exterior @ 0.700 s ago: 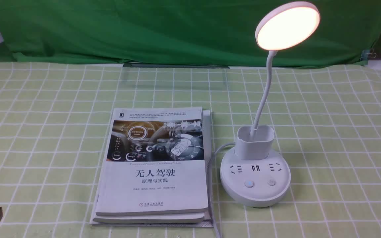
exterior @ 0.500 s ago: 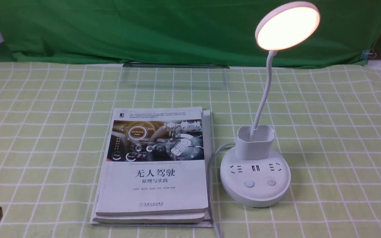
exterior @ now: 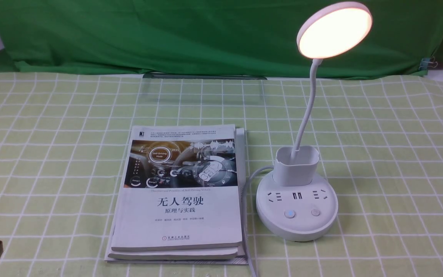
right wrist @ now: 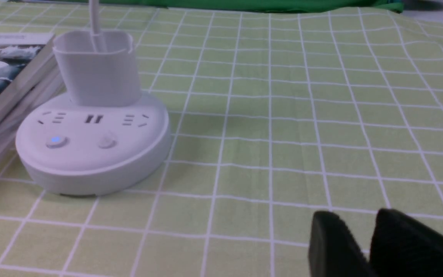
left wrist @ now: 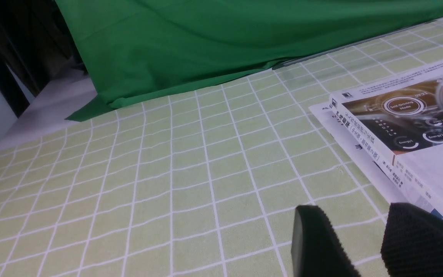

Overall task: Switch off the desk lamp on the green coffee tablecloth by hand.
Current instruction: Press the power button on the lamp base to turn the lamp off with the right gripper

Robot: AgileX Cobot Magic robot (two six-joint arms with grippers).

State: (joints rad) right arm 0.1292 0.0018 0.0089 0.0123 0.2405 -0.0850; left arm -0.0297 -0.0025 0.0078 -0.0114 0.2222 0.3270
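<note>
Two empty grippers sit low. The left gripper (left wrist: 354, 211) has its jaws spread; the right gripper (right wrist: 360, 215) is part open too, though I cannot tell how far. The desk lamp (exterior: 296, 219) glows on the green coffee tablecloth (exterior: 398, 154), beside the book (exterior: 179, 219). Its lit button (exterior: 290, 214) is near a second button (exterior: 315, 212), so a broad fingertip might press the wrong one or shove the base.

The green coffee tablecloth (left wrist: 167, 173) is seen spread beneath the left end effector (left wrist: 354, 215), its fingers parted; stacked books (left wrist: 417, 127) are laid close by, and a dark green backdrop (left wrist: 206, 46) is hung at the far edge.
</note>
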